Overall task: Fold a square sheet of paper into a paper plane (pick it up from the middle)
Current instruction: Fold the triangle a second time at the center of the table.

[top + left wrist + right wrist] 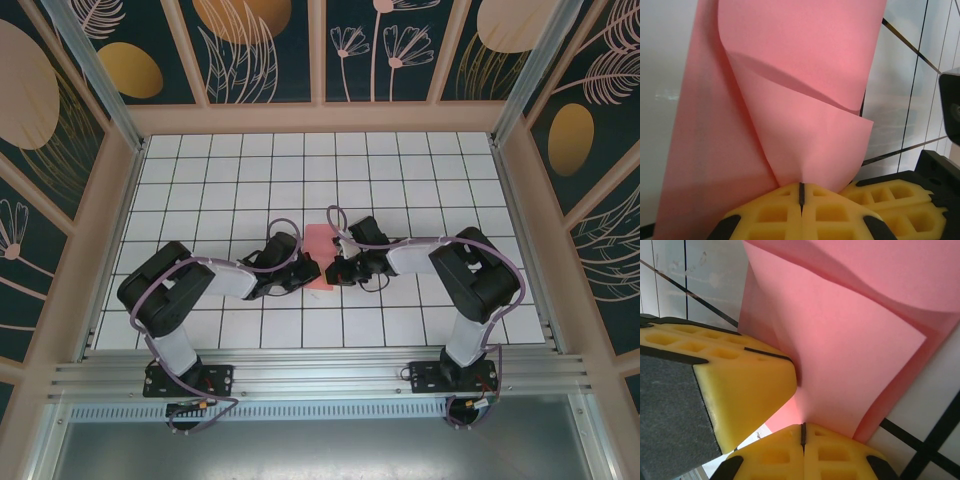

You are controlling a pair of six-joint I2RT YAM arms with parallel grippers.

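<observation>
My left jaws are together, clamped on a lifted layer of the square sheet of paper (805, 75); in the left wrist view the pink layer runs straight into the closed seam between my yellow pads (775, 215). My right jaws are closed too, pinching the same sheet, with the paper rising out of their seam in the right wrist view. The two pairs sit just beside each other at the sheet's near end. One left pad (740, 390) shows against the paper in the right wrist view.

Out from the pinch, the sheet is no flat square. An upper flap bows up and curls over a flatter layer under it, with a soft bend across it and no sharp crease that I can see. From above, the sheet lies on the white gridded tabletop (400, 180) between my left arm (190, 285) and right arm (470, 270). Most of its visible pink reaches away from my jaws toward the far side.

I judge this to be an early fold in hand: the flap is raised but not laid down, and nothing here looks like a dart yet. The next move calls for moving the flap with the left pair alone, soon to let go, while the right pair holds still. Its edge must line up with the layer below before I lower it and press a crease. Thin paper like this will likely buckle or skew if the held side shifts.
</observation>
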